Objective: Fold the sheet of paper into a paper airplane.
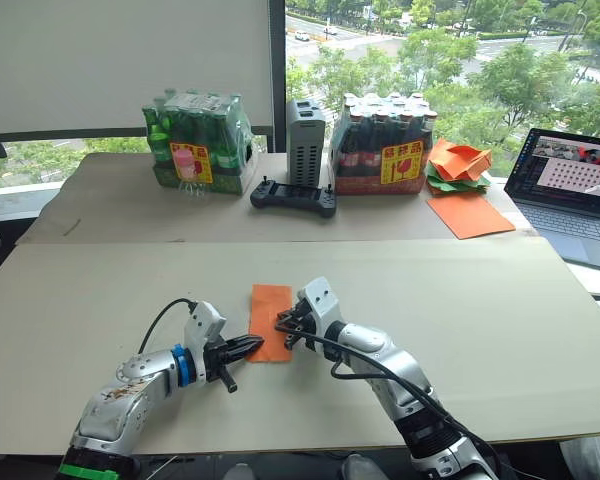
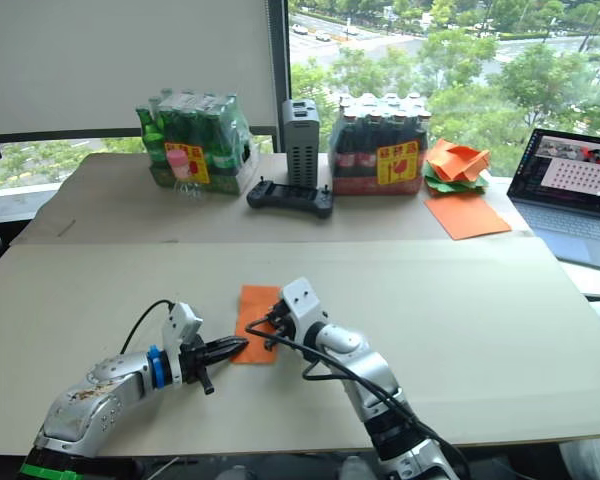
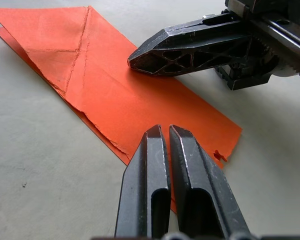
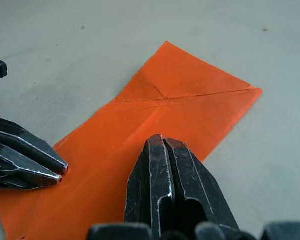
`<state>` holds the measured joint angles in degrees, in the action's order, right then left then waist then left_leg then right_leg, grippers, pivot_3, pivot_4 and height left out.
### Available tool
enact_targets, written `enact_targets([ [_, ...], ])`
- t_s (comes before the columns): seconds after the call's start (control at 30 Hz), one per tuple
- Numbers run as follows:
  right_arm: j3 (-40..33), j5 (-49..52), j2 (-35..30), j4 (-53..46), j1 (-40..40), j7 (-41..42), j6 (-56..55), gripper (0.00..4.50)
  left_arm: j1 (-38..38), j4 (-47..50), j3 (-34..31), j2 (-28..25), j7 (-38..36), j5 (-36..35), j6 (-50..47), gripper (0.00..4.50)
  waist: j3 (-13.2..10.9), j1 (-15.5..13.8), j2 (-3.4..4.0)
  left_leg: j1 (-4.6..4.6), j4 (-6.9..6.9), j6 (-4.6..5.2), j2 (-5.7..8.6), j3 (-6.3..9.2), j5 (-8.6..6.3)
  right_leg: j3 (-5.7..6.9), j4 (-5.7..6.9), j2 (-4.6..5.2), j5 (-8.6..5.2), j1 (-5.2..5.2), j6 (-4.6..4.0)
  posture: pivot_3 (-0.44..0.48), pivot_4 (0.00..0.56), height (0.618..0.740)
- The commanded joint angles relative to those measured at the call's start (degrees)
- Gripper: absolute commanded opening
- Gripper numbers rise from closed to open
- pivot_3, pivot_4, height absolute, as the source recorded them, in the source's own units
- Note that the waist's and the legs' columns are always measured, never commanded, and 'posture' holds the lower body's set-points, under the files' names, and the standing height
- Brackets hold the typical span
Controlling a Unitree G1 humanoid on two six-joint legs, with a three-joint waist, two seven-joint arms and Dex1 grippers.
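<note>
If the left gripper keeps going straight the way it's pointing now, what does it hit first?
Probably the right gripper. The left gripper, fingers shut, points across the near end of the sheet of paper, with the right gripper's fingers lying across its line just ahead. Depth is unclear; it might slide along the paper first.

labels: we see red-and-yellow stickers on the green bottle pack (image 1: 195, 140) and the dark bottle pack (image 1: 382, 143), print too small to read | laptop (image 1: 572, 195): screen content unreadable | no other text

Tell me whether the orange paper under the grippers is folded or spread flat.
Folded: the sheet of paper lies doubled lengthwise, a second layer's edge showing along one side, with diagonal creases.
</note>
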<state>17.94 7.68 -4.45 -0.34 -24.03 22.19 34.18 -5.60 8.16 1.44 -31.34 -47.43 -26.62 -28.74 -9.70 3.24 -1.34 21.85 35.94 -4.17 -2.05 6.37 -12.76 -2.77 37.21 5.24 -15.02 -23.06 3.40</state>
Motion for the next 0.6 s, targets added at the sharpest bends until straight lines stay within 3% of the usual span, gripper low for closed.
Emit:
enact_targets([
  [0.03, -2.8, -1.5, 1.0, 2.7, -0.5, -3.7, -0.7, 0.00, 1.8, -0.3, 1.2, -0.2, -0.4, 1.1, -0.4, 0.26, 0.1, 0.0, 0.01, 0.00, 0.00, 0.00, 0.00, 0.00, 0.00, 0.00, 0.00, 0.00, 0.00, 0.00, 0.00, 0.000, 0.150, 0.740],
  [0.6, -6.5, -2.7, 5.8, 14.2, -8.2, -7.6, -5.9, 0.00, 2.6, 1.1, -0.2, -0.3, 0.5, 0.7, -0.6, 0.26, 0.2, 0.2, 0.07, -0.06, -0.02, 0.00, -0.01, 0.00, 0.00, 0.00, 0.01, -0.01, 0.00, 0.03, 0.00, 0.000, 0.150, 0.740],
])
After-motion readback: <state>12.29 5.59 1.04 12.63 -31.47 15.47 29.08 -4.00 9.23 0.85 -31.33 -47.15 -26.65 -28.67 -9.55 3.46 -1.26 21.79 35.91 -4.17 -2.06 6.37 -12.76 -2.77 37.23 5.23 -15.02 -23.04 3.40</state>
